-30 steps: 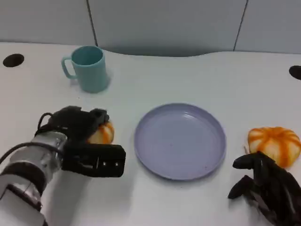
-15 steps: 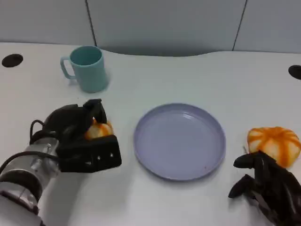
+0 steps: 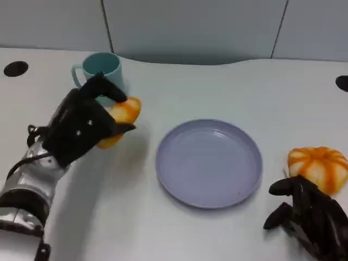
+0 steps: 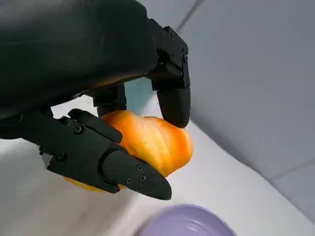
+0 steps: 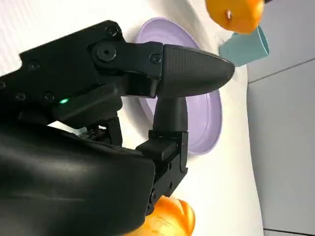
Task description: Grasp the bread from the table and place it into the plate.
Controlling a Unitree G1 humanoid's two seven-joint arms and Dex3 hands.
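The white table (image 3: 217, 87) runs back to a wavy far edge, grey wall panels (image 3: 190, 27) behind it; dark round holes (image 3: 14, 68) sit near its far corners. The left hand (image 3: 81, 128) grips the bread (image 3: 122, 117) above the table's left side, before the teal mug (image 3: 103, 68); the purple plate (image 3: 209, 187) lies mid-table; the right hand (image 3: 310, 215) rests half-curled, holding nothing, at the near right corner beside a second orange bread (image 3: 318, 166).

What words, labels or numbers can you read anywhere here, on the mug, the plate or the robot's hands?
None can be read. The teal mug, the purple plate, the bread in the left hand, and the right hand carry no text. A small green light on the right hand is no sign.
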